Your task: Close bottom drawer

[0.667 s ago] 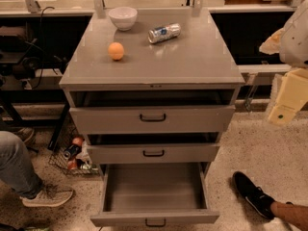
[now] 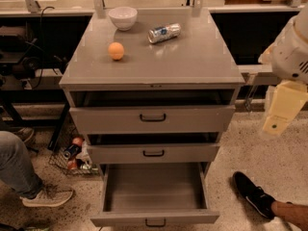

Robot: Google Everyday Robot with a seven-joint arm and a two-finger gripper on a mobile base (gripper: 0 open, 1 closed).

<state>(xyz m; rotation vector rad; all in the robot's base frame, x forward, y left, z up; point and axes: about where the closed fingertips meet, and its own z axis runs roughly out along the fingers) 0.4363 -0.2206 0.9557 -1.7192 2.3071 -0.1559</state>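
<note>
The gripper (image 2: 281, 110) hangs off to the right of the grey table (image 2: 192, 64), level with its top drawer (image 2: 192, 120) and well apart from every drawer front. It is a pale cream piece under the white arm housing (image 2: 294, 52). It has nothing in its hold, and from here I cannot tell how far open it stands.

The bottom drawer (image 2: 154, 196) is pulled far out toward the near side, its bare grey floor in plain sight. Its narrow front panel, with a small black handle (image 2: 155, 223), sits at the near edge of the view. The middle drawer (image 2: 192, 154) and the top drawer each stand out a little, with a dark gap showing above each.

On the table top, a white bowl (image 2: 122, 17) sits at the far edge, a silver can (image 2: 164, 32) lies on its side to the right of it, and an orange (image 2: 116, 50) rests nearer, to the left.

Down on the speckled floor to the left is a wire basket (image 2: 72, 155) with cans in it. Near it are someone's jeans leg (image 2: 14, 167) and a grey sneaker (image 2: 45, 195). A black shoe (image 2: 252, 192) shows at the near right.
</note>
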